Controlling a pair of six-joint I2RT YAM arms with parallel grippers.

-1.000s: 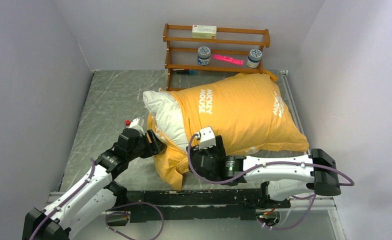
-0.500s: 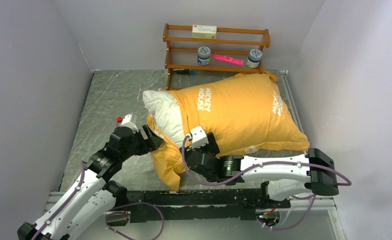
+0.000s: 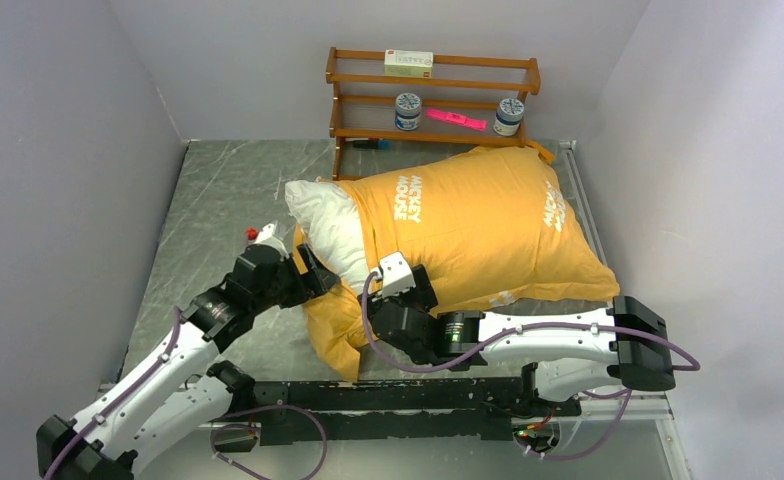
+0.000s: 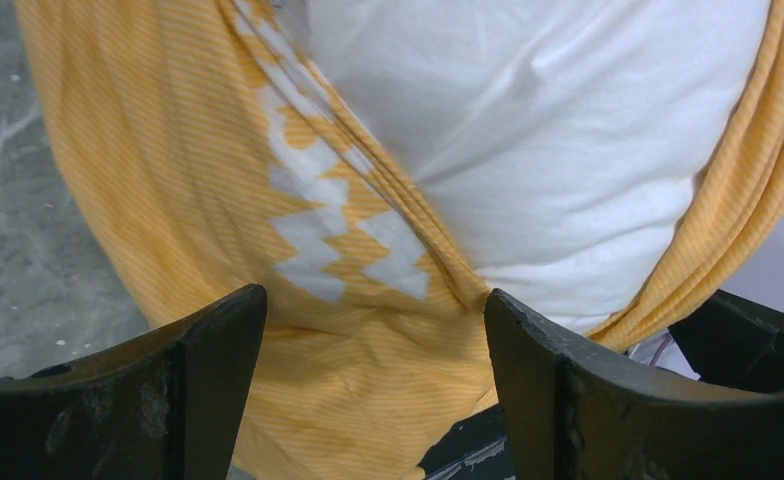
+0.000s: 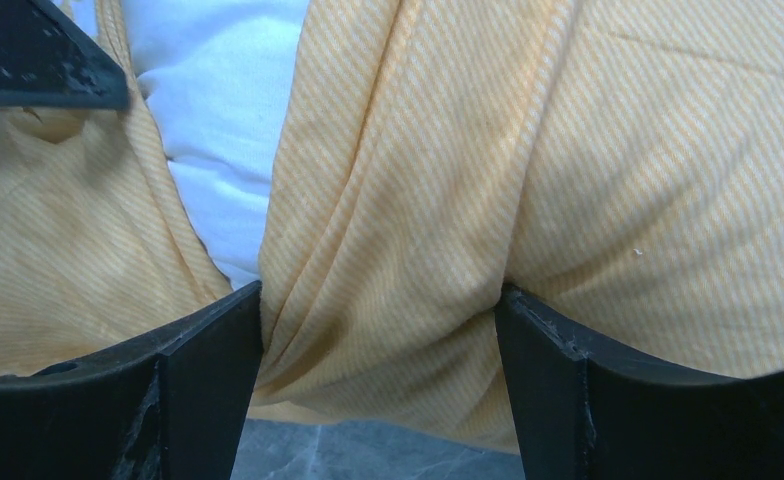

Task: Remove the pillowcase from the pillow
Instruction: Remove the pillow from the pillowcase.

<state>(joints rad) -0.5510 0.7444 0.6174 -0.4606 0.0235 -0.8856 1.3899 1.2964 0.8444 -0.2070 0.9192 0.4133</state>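
The orange-yellow pillowcase (image 3: 478, 225) with white "MICKEY MOUSE" lettering covers most of the white pillow (image 3: 330, 228), whose left end sticks out of the open mouth. My left gripper (image 3: 320, 277) is open at the mouth's near-left edge. In the left wrist view it (image 4: 373, 340) straddles loose orange fabric (image 4: 168, 170) below the bare pillow (image 4: 528, 130). My right gripper (image 3: 393, 300) is open against the near side. In the right wrist view it (image 5: 378, 350) has a bunched fold of pillowcase (image 5: 448, 200) filling the gap between its fingers, beside the white pillow (image 5: 218, 120).
A wooden shelf (image 3: 433, 95) stands at the back wall with two jars (image 3: 408, 110), a pink item (image 3: 456, 119) and a box (image 3: 408, 63). Grey walls close in left and right. A rail (image 3: 588, 220) runs along the table's right edge.
My left gripper has risen slightly. My right gripper has moved left and forward into the fabric's near side, then held still. The pillow has barely moved.
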